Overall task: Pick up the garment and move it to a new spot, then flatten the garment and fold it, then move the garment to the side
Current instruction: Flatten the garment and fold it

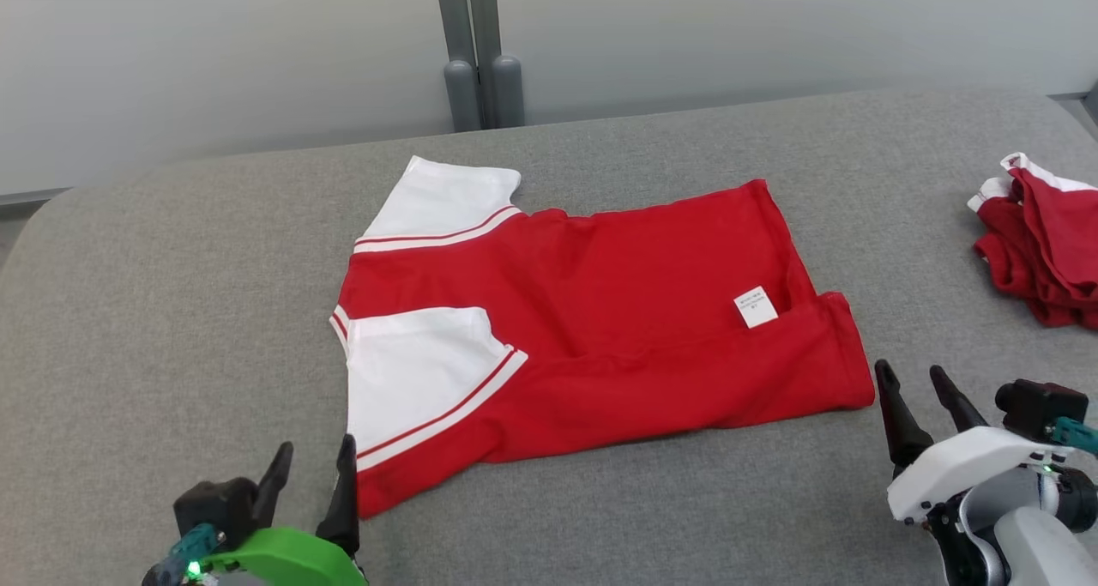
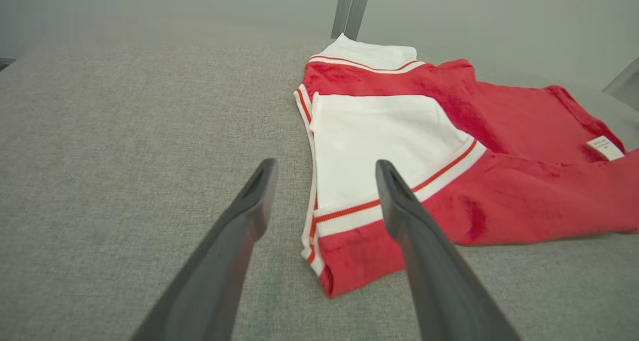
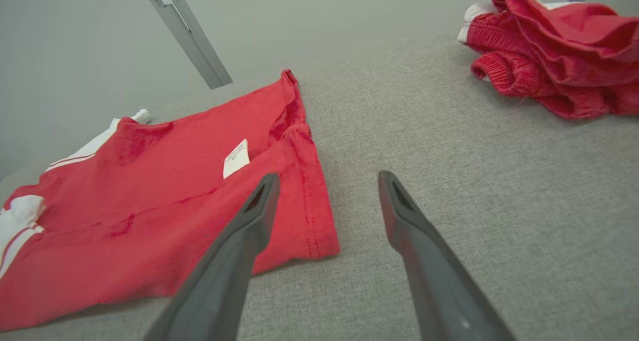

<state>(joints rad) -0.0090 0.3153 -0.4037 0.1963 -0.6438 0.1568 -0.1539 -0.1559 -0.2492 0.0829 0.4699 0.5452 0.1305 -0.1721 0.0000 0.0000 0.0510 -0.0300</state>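
Nearest, at the lower left, the left hand (image 1: 315, 444) stands released. Its two dark fingers are spread with nothing between them, just beside the near left corner of the garment (image 1: 600, 311). In the left wrist view, the left hand (image 2: 325, 162) points along that left edge, one finger over bare bench (image 2: 100, 156) and the other over the hem below the near white sleeve (image 2: 379, 151). Whether a finger touches the cloth cannot be told.

At the lower right the right hand (image 1: 909, 368) is also released, fingers apart and holding nothing, just off the garment's near right corner. In the right wrist view the right hand (image 3: 328, 175) has one finger before the red hem and one over the grey bench (image 3: 499, 206).

The garment, a red shirt, lies flat in the middle of the bench (image 1: 171, 311), collar end left and hem right. The near white sleeve (image 1: 412, 371) lies on the red body, and a second white sleeve (image 1: 446, 196) juts out at the far left. A small white label (image 1: 756, 306) shows near the right end.

Well apart at the far right lies a crumpled red cloth (image 1: 1042, 243). Beyond the bench a grey post (image 1: 480, 54) rises before a pale wall (image 1: 214, 54).
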